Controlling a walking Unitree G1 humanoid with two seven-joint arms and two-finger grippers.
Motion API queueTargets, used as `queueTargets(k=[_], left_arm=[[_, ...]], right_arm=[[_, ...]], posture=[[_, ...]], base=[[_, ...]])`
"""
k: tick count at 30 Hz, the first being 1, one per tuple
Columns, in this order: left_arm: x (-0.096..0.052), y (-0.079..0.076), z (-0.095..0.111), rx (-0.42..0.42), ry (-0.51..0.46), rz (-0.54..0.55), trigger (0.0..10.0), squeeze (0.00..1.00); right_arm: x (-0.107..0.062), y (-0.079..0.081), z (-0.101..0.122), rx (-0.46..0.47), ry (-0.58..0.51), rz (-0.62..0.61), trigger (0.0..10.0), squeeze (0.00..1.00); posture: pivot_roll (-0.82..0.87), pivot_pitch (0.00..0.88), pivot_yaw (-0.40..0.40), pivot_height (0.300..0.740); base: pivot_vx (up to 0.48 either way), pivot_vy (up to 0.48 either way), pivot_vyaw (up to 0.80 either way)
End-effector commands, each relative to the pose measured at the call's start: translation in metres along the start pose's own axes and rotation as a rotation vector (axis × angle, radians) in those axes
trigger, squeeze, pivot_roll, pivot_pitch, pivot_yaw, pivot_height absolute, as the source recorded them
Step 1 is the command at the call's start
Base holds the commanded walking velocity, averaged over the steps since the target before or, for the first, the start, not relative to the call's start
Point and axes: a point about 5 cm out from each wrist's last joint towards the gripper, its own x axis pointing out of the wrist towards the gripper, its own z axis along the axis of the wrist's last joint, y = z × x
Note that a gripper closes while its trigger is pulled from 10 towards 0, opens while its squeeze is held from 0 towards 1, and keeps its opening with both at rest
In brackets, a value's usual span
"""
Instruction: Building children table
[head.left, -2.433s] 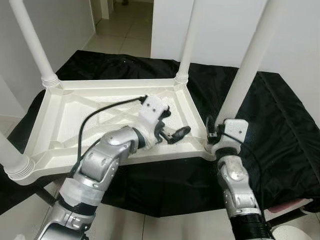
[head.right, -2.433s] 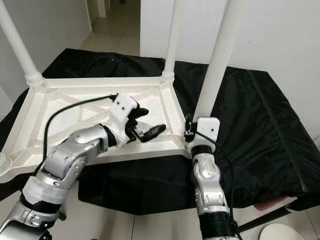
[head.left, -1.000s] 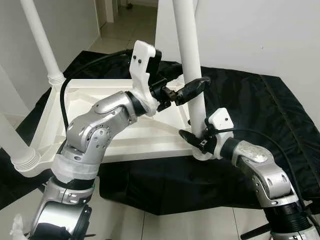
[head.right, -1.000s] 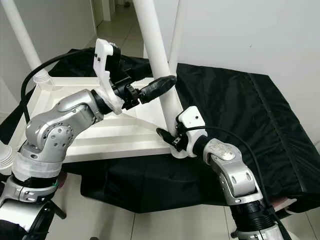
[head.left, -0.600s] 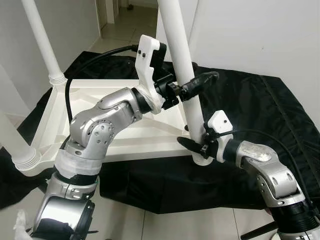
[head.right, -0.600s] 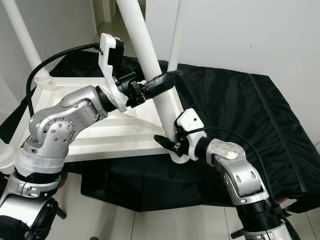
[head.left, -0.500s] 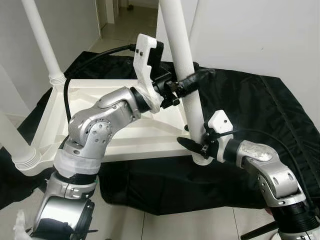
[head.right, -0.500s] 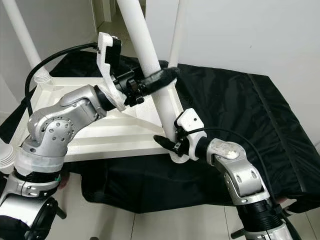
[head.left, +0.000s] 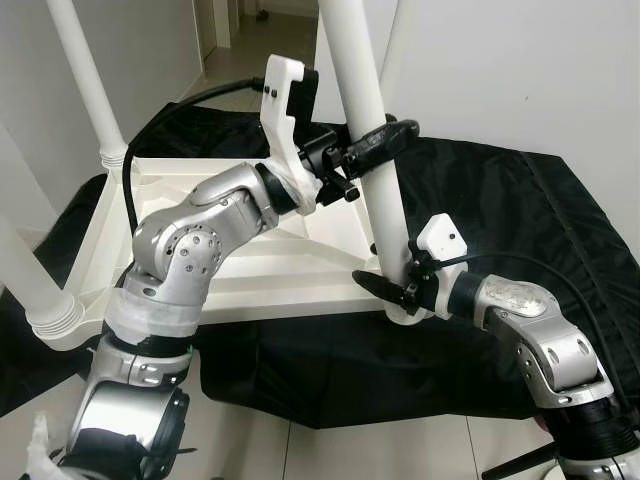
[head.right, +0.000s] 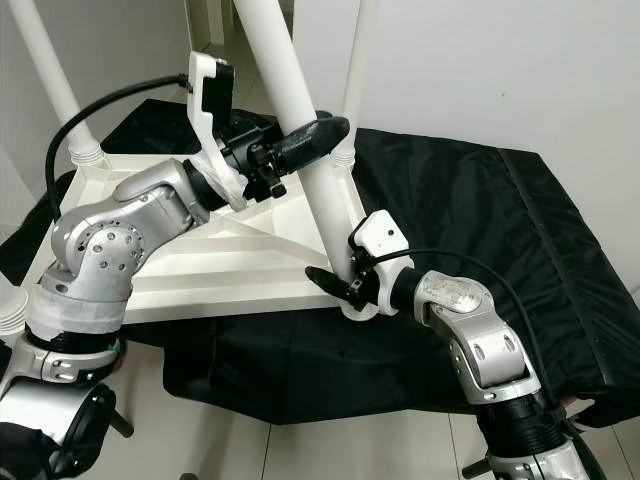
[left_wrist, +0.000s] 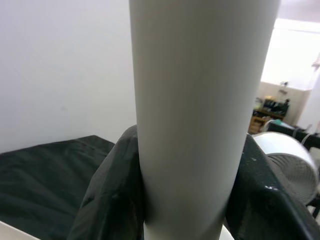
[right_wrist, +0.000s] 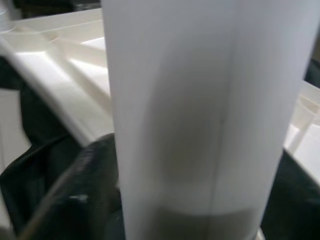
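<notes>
Two grippers clasp one white leg (head.left: 365, 120) of the upturned table (head.left: 200, 270).

one tabletop (head.left: 240, 262); four legs (head.left: 362, 130), seemingly; one black cloth (head.left: 500, 240)

A black cloth (head.left: 520, 210) covers the low surface, hanging over its near edge. Pale tiled floor (head.left: 330, 450) lies below and runs through a doorway (head.left: 235, 40) behind. Plain white walls (head.left: 520, 70) stand behind, evenly lit.

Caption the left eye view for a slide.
Both grippers, left high and right low, clasp one white leg of the upturned children's table.
</notes>
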Motion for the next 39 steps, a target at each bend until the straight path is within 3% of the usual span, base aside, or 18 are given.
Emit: queueTargets(k=[1, 2, 4, 5, 8, 9, 12, 17, 20, 22, 23, 25, 28, 39], left_arm=[[0.011, 0.004, 0.015, 0.032, -0.016, 0.044, 10.0, 0.0], [0.019, 0.012, 0.023, 0.022, -0.016, 0.133, 10.0, 0.0], [0.021, 0.013, 0.024, 0.019, -0.015, 0.147, 10.0, 0.0], [0.027, 0.018, 0.039, -0.004, -0.055, 0.207, 10.0, 0.0], [0.034, 0.021, 0.05, 0.004, -0.07, 0.27, 10.0, 0.0], [0.034, 0.021, 0.05, 0.007, -0.07, 0.274, 10.0, 0.0], [0.042, 0.021, 0.052, 0.008, -0.067, 0.358, 10.0, 0.0], [0.051, 0.017, 0.049, 0.015, -0.04, 0.407, 10.0, 0.0], [0.061, 0.012, 0.043, 0.055, -0.013, 0.436, 10.0, 0.0], [0.065, 0.012, 0.039, 0.079, 0.001, 0.457, 10.0, 0.0], [0.065, 0.012, 0.039, 0.079, 0.001, 0.457, 10.0, 0.0], [0.067, 0.013, 0.038, 0.118, 0.017, 0.478, 10.0, 0.0], [0.069, 0.014, 0.038, 0.135, 0.02, 0.501, 10.0, 0.0], [0.072, 0.014, 0.039, 0.159, 0.016, 0.519, 10.0, 0.0]], right_arm=[[0.0, -0.012, 0.006, -0.007, -0.039, -0.087, 10.0, 1.0], [0.002, -0.017, 0.011, -0.011, -0.076, -0.135, 10.0, 1.0], [0.002, -0.018, 0.011, -0.011, -0.083, -0.143, 10.0, 1.0], [0.005, -0.024, 0.015, -0.029, -0.098, -0.211, 10.0, 1.0], [0.009, -0.028, 0.02, -0.042, -0.13, -0.272, 10.0, 1.0], [0.009, -0.028, 0.02, -0.042, -0.132, -0.275, 10.0, 0.0], [0.017, -0.027, 0.026, -0.034, -0.181, -0.338, 10.0, 0.0], [0.026, -0.025, 0.028, -0.028, -0.216, -0.404, 10.0, 0.0], [0.039, -0.024, 0.03, -0.005, -0.233, -0.522, 10.0, 0.0], [0.047, -0.029, 0.029, 0.034, -0.214, -0.65, 10.0, 0.0], [0.047, -0.029, 0.029, 0.034, -0.214, -0.65, 10.0, 0.0], [0.05, -0.031, 0.025, -0.034, -0.15, -0.738, 10.0, 0.0], [0.052, -0.033, 0.024, -0.031, -0.131, -0.81, 10.0, 0.0], [0.059, -0.031, 0.023, 0.006, -0.12, -0.893, 10.0, 0.0]], posture=[[0.05, 0.0, -0.065, 0.74], [0.05, 0.0, -0.065, 0.74], [0.05, 0.0, -0.065, 0.74], [0.06, 0.0, -0.065, 0.74], [0.06, 0.0, -0.065, 0.74], [0.06, 0.0, -0.065, 0.74], [0.06, 0.0, -0.063, 0.74], [0.07, 0.0, -0.063, 0.74], [0.07, 0.0, -0.066, 0.74], [0.08, 0.0, -0.067, 0.74], [0.08, 0.0, -0.067, 0.74], [0.08, 0.0, -0.067, 0.74], [0.07, 0.0, -0.067, 0.74], [0.08, 0.0, -0.07, 0.74]], base=[[0.0, 0.0, 0.0], [0.0, 0.0, 0.0], [0.0, 0.0, 0.0], [0.0, 0.0, 0.0], [0.0, 0.0, 0.0], [0.0, 0.0, 0.0], [0.0, 0.0, 0.0], [0.0, 0.0, 0.0], [0.0, 0.0, 0.0], [0.0, 0.0, 0.0], [0.0, 0.0, 0.0], [0.0, 0.0, 0.0], [0.0, 0.0, 0.0], [0.0, 0.0, 0.0]])
